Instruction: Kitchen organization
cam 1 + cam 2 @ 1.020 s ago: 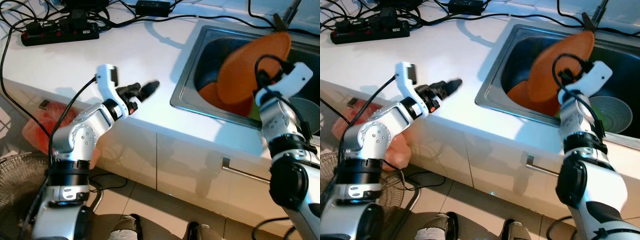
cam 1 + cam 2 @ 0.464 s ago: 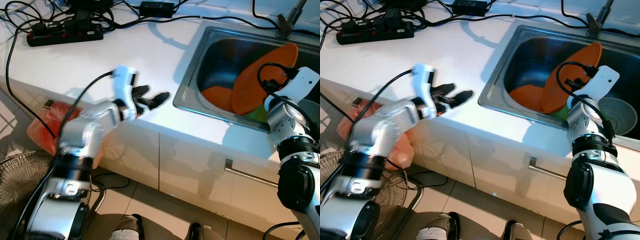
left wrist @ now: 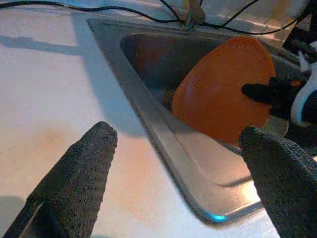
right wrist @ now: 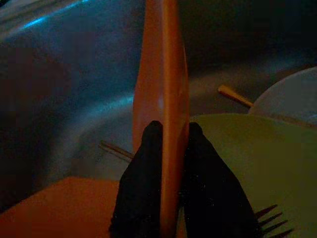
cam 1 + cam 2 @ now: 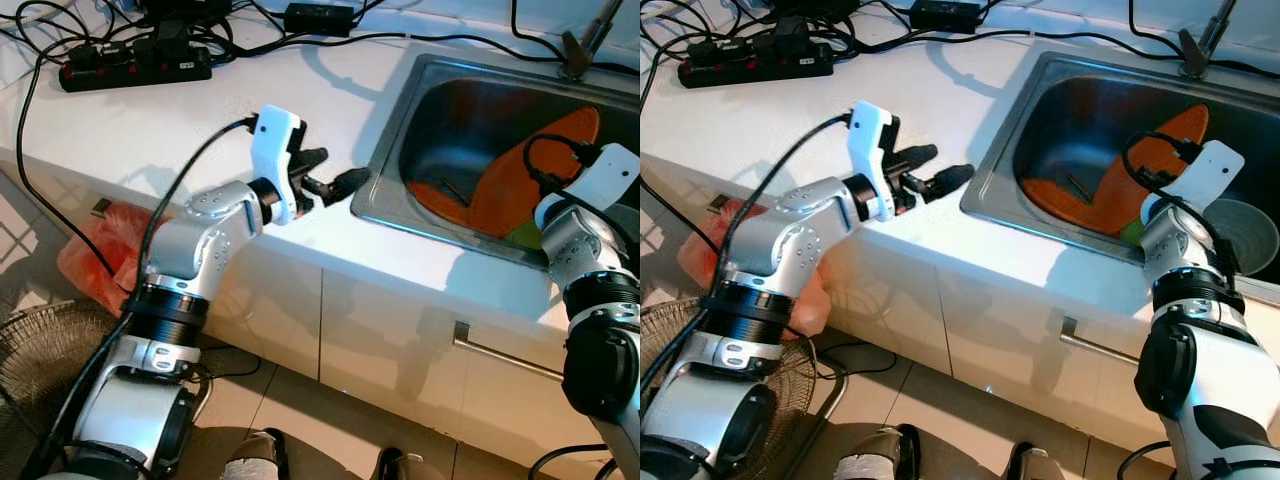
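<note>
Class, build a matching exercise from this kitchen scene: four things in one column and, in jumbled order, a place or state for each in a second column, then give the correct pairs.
Things
1. orange plate
2. power strip
3. left gripper
4. grey bowl

Places or states
A. open, above the counter beside the sink's rim
B. on the counter at the back, with black cables
C. held on edge between the right gripper's fingers, in the sink
D. resting in the sink, beside the right arm

Pairs: 1-C, 2-B, 3-A, 4-D
</note>
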`<state>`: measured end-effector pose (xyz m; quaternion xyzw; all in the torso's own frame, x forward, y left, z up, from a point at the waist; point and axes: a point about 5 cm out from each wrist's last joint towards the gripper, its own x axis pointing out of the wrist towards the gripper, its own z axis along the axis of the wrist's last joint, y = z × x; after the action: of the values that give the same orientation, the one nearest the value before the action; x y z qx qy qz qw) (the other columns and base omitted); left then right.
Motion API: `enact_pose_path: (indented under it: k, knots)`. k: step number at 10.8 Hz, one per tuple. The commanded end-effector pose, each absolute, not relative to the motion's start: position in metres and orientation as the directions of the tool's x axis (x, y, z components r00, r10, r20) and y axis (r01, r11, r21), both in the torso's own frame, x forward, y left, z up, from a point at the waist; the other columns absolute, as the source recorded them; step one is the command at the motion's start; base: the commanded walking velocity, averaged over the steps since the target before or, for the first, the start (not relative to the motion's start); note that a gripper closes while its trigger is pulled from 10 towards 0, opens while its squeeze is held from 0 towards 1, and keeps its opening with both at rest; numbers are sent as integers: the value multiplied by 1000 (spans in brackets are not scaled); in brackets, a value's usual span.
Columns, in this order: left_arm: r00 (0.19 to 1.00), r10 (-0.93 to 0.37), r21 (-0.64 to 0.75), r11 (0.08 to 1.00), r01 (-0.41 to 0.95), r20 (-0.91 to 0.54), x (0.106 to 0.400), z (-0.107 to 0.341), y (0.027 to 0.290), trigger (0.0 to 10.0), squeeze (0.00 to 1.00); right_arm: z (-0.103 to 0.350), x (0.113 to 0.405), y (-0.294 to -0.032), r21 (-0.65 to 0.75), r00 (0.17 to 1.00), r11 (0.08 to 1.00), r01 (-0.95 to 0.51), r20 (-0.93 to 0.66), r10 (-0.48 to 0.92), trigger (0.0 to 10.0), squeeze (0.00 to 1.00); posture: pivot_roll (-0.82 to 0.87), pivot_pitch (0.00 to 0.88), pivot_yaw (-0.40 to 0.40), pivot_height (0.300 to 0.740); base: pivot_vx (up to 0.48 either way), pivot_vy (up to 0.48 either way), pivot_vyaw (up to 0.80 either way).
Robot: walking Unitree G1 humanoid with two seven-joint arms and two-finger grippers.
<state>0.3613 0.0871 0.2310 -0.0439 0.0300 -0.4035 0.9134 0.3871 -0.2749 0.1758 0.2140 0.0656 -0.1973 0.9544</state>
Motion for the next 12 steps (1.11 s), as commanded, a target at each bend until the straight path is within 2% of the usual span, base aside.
enact_pose_path:
  k: [1,2,4,5,6,12]
  knots:
    - [658,-753,-95,657,748,-27,362,232,85,10000,0,130,376,-262,454,890,781,429,-362,-278,10000,0,72,167,79,740,0,0,0]
    - [655,-755,-99,654,750,-31,362,231,86,10000,0,134,380,-254,591,916,707,388,-331,-226,10000,0,79,163,81,740,0,0,0]
    - [653,-757,-99,652,751,-31,363,233,87,10000,0,136,385,-238,693,941,641,332,-295,-168,10000,0,86,161,83,740,0,0,0]
    - [653,-757,-100,653,751,-30,364,233,88,10000,0,133,385,-233,712,942,622,325,-299,-150,10000,706,89,161,83,740,0,0,0]
    - [653,-756,-100,653,751,-31,364,233,88,10000,0,129,385,-227,715,937,611,339,-317,-148,10000,1000,89,161,83,740,0,0,0]
    - [656,-751,-97,660,745,-73,365,228,92,10000,0,114,379,-225,606,887,674,422,-430,-168,10000,1000,98,162,79,740,0,0,0]
